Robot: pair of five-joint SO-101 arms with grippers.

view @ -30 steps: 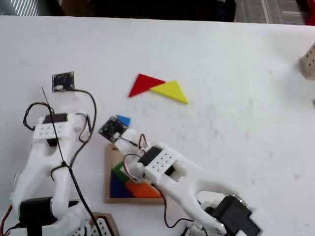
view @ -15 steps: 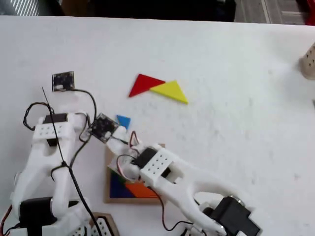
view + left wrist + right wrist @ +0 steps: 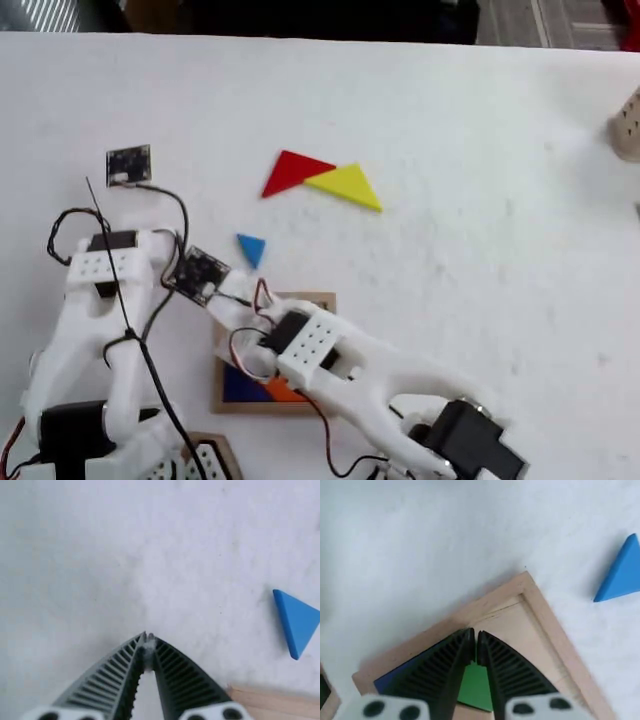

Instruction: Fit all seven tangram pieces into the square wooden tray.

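The square wooden tray (image 3: 302, 298) lies near the table's front, mostly covered by my right arm. A dark blue piece (image 3: 238, 386) and an orange piece (image 3: 284, 392) show inside it. In the right wrist view my right gripper (image 3: 475, 633) is shut and empty over the tray's corner (image 3: 487, 600), above a green piece (image 3: 472, 689) and the dark blue piece (image 3: 395, 677). A small blue triangle (image 3: 251, 247) lies just beyond the tray. Farther back, a red triangle (image 3: 292, 171) touches a yellow triangle (image 3: 347, 185). My left gripper (image 3: 147, 639) is shut over bare table, left of the small blue triangle (image 3: 296, 622).
Black cables loop over the left arm (image 3: 100, 265). A second wooden piece (image 3: 215, 455) sits at the front edge by the arm bases. A beige perforated object (image 3: 628, 125) stands at the far right. The table's back and right side are white and open.
My right arm has swung left over the tray, uncovering the small blue triangle and covering more of the tray's pieces. The left arm has kept still.
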